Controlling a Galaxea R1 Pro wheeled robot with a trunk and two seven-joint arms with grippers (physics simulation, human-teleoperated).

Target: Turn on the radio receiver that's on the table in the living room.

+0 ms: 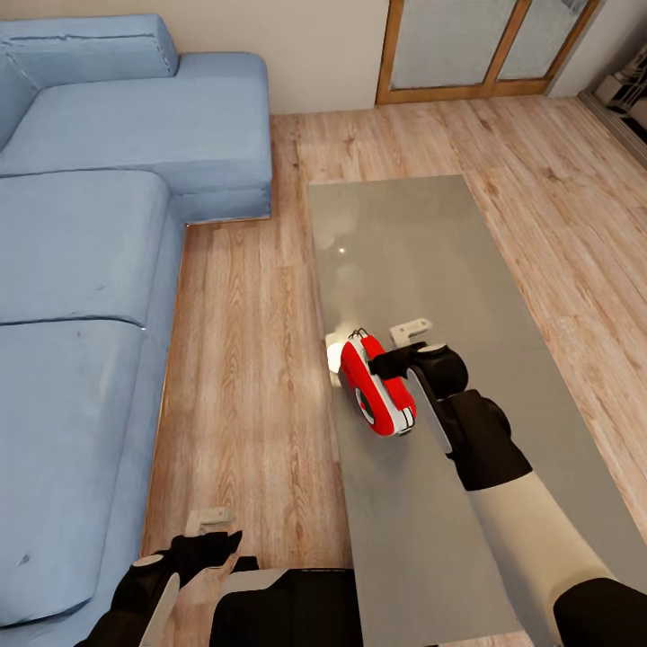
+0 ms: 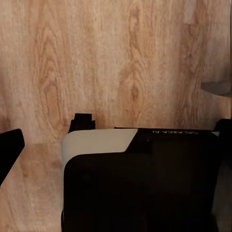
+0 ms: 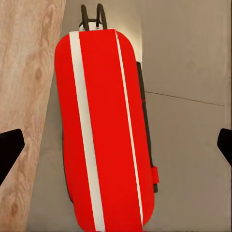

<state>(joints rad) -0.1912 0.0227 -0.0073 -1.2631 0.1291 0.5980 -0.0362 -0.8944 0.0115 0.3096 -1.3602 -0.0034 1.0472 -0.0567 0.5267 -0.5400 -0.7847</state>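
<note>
Living room, light wood plank floor (image 1: 243, 359), blue sofa (image 1: 90, 225) along the robot's left, wood-framed glass doors (image 1: 485, 45) at the far wall. Radio receiver (image 1: 377, 386) sits on the table (image 1: 404, 234), at the long edge nearest the sofa, roughly mid-length. Red body with white band, dark round dial visible on its side in the head view, thin handle loops pointing toward the far end of the table. In the right wrist view the radio (image 3: 104, 125) runs lengthwise between the two dark fingertips (image 3: 9, 150), table surface on one side, floor on the other.

Right gripper (image 1: 400, 346) is over the radio, jaws spread wide, nothing grasped; fingertips sit far out at both edges of the wrist picture, well clear of the red shell. Likely positioned this way to come down on the top and press a switch, not to lift it. No finger touches the radio.

Left gripper (image 1: 211, 530) hangs low beside the robot's base over the floor, released, holding nothing; parked out of the way since one arm is enough here. Left wrist view looks at floor planks and the robot's own dark body (image 2: 145, 183).

Task judged not yet done: no visible sign the radio is on.
</note>
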